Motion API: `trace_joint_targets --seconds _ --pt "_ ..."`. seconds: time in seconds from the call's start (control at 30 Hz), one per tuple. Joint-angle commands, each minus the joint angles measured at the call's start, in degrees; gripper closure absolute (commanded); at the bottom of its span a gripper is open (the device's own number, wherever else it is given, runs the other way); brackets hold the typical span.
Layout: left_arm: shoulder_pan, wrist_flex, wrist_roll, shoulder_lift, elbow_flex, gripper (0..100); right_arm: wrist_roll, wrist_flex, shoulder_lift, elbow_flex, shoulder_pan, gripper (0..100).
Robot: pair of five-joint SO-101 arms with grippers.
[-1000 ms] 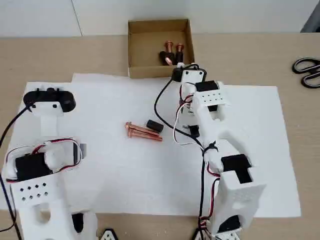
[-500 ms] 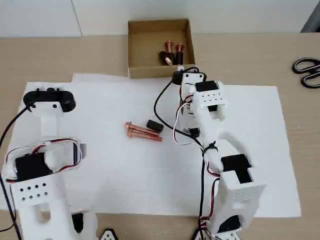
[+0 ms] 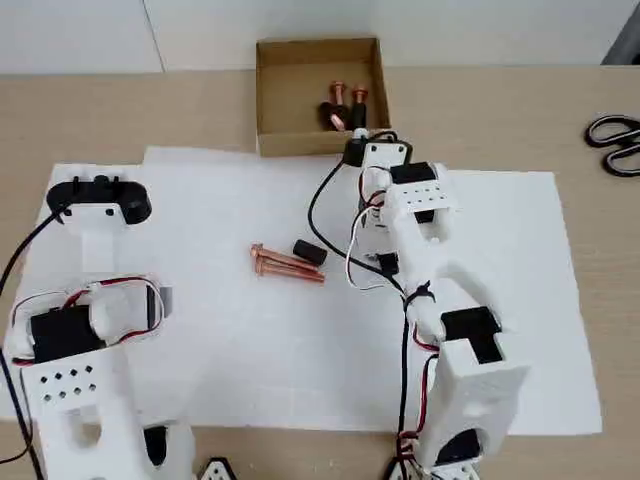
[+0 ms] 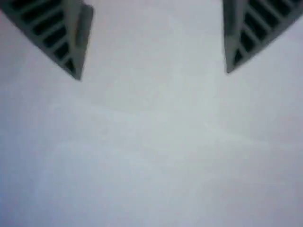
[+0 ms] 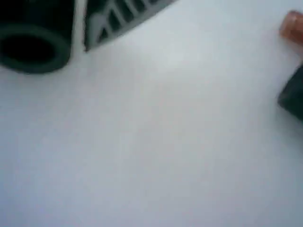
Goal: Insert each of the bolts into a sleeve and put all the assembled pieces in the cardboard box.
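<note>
The left gripper [image 4: 151,47] hangs released over the white paper [image 4: 151,156], cut off behind its tips. The right gripper [image 5: 94,33] is mostly out of frame, but seems clenched on a blurred black sleeve [image 5: 33,45]. Two bare bolts [image 3: 287,263] and a second sleeve [image 3: 310,251] lie mid-sheet. Three assembled pieces [image 3: 345,108] sit in the cardboard box [image 3: 290,95].

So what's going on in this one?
Three assembled pieces lie in the box. The right gripper seems to hold a sleeve over the paper, near two bolts and a loose sleeve that have not been joined. The left gripper hangs open over bare paper, holding nothing.
</note>
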Motion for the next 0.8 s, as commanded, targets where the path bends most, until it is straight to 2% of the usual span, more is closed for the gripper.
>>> trace_joint_targets --seconds 0.0,0.3,0.4,0.5,0.77 --pt "-0.1 0.2 0.4 -1.1 -2.5 82 0.2 -0.4 1.4 -0.6 -0.2 86.5" --pt "-0.1 0.2 0.4 -1.1 -2.5 82 0.4 -0.4 4.0 -0.9 0.0 87.3" --pt "-0.1 0.2 0.4 -1.1 -2.5 82 0.4 -0.5 3.9 -1.1 0.0 98.4" --pt "-0.1 0.2 0.4 -1.1 -2.5 82 0.5 0.2 2.9 -2.4 0.2 99.4" --pt "-0.1 -0.1 0.4 -0.3 -2.5 82 5.5 8.3 -12.8 -6.2 1.6 99.5"
